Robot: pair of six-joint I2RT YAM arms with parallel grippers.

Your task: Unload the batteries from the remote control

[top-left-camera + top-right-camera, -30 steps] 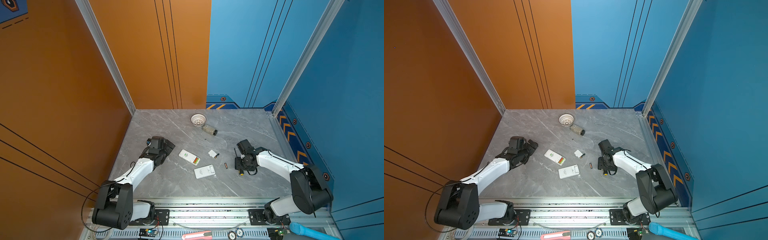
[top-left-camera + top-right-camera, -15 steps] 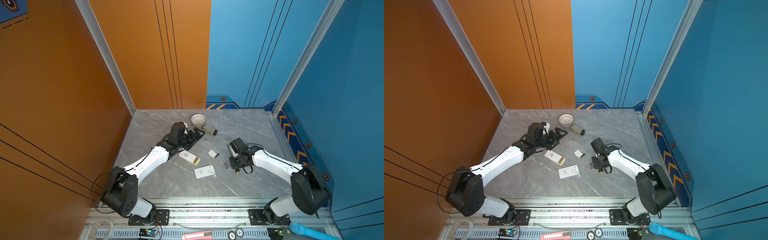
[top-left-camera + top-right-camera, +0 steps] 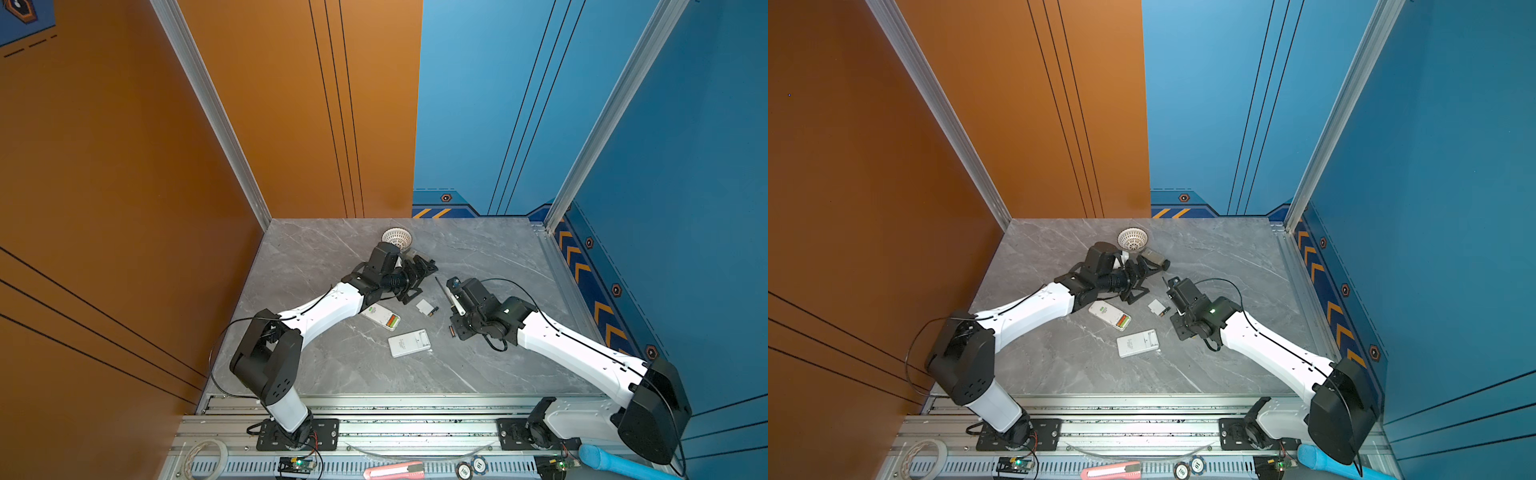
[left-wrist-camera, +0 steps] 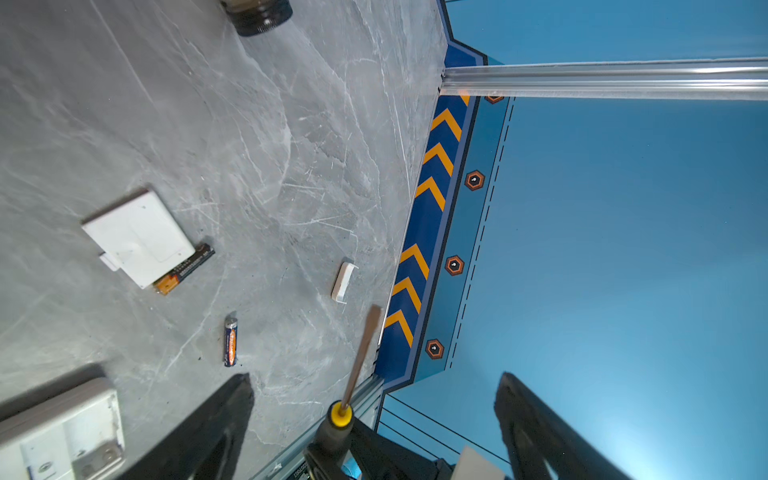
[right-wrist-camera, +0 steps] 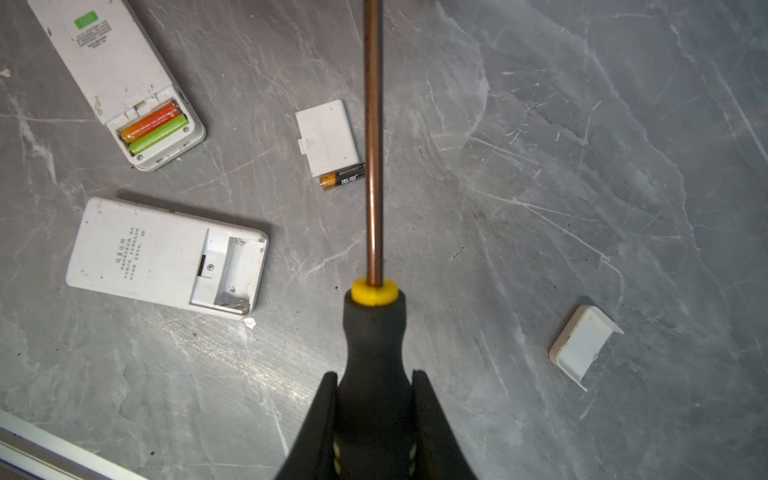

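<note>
A grey marble tabletop (image 3: 332,365) is sitting between an orange wall (image 3: 124,166) and a blue wall (image 3: 665,166). Mid-frame in a top view, the remote control (image 3: 376,313) is lying open with batteries (image 5: 153,124) sitting inside, left of the right gripper (image 5: 374,376), which is clamping a screwdriver (image 5: 373,328). The left gripper (image 3: 417,280) is hovering spread wide high, beyond the remote.

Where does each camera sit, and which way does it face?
Top views: high behind the robot, down onto grey marble table, white left arm, white right arm.
Left wrist: past open left gripper, across table to blue wall.
Right wrist: down over right gripper, shut on black-handled screwdriver.
Both wrist views share the black-and-orange battery.
</note>
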